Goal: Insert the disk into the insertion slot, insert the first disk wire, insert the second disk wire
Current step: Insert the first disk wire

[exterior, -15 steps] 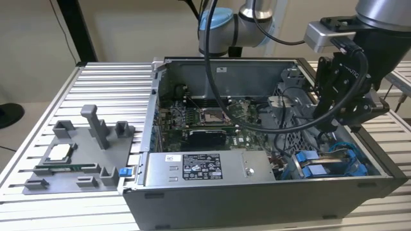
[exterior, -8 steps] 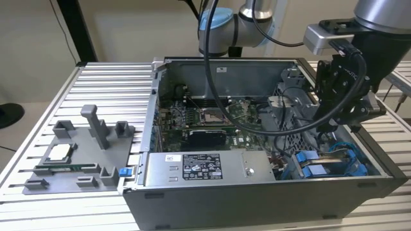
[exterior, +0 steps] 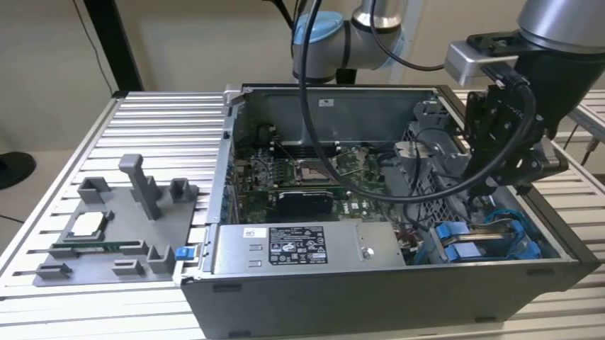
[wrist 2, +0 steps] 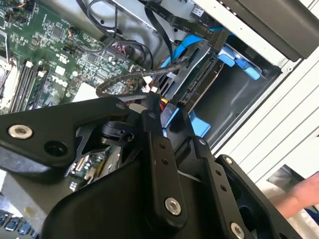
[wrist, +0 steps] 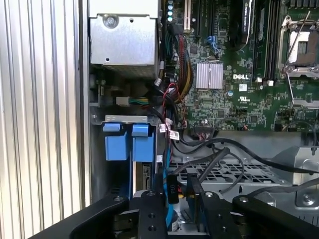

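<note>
Surface: slatted aluminium table (exterior: 161, 120), with an open computer case (exterior: 378, 297) standing on it.
Beside the case: a grey fixture tray (exterior: 113, 227) lies on the slats at the exterior view's left, just beside the case wall.
Inside the case: a green motherboard (exterior: 312, 177) covers the floor. A grey labelled power-supply box (exterior: 283, 248) runs along the near wall, and a perforated metal cage (exterior: 426, 184) stands toward the exterior view's right.
Arm: my arm (exterior: 557, 28) comes down from above, over the end of the case at the exterior view's right.
Gripper: my gripper (exterior: 496, 173) hangs low inside the case, over the cage and close to the corner bay.
Grip: It is spread.
At the tip: in the first wrist view a black connector (wrist: 172, 188) with coloured wires sits right at my gripper (wrist: 174, 195). I am not pinching it.
Cables: black cables (wrist: 219, 154) loop over the cage near the gripper.
Disk: the disk (wrist: 144, 179) stands on edge in the corner bay, between the case wall and the cage, clipped in its blue carrier (wrist: 143, 147).
Disk from outside: the exterior view shows the carrier's blue in the near corner at that view's right (exterior: 482, 244).
Port edge: in the second wrist view the disk's dark connector edge (wrist 2: 199, 83) is turned toward my gripper (wrist 2: 169, 117) and lies near it.
</note>
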`<state>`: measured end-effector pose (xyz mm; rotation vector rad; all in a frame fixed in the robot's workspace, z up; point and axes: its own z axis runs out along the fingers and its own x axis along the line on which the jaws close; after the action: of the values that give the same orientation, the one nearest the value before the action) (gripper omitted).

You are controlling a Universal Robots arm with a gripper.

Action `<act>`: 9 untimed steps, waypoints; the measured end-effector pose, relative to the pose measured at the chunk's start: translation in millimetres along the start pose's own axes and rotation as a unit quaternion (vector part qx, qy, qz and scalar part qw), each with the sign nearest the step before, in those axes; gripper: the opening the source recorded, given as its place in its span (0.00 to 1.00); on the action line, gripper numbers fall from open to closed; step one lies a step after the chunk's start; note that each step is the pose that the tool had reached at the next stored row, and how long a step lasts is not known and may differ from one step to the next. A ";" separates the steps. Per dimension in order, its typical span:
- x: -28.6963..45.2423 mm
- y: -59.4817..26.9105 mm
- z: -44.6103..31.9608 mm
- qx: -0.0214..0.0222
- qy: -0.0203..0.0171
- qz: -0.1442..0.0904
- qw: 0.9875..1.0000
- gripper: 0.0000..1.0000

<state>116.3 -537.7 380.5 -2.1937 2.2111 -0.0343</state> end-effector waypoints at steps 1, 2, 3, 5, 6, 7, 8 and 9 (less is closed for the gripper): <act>0.0 0.3 0.1 0.003 0.000 0.000 1.000 1.00; 0.0 0.7 0.2 0.004 0.000 0.000 1.000 1.00; 0.1 1.0 0.2 0.006 0.000 0.000 1.000 1.00; 0.0 1.7 0.3 0.007 0.000 0.000 1.000 1.00; 0.0 2.0 0.4 0.008 0.000 0.000 1.000 1.00; 0.0 2.3 0.4 0.008 0.000 0.000 1.000 1.00; 0.0 2.6 0.4 0.008 0.000 0.000 1.000 1.00; 0.0 2.9 0.4 0.008 0.000 0.000 1.000 1.00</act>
<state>113.4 -537.7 380.0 -2.1853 2.2023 -0.0526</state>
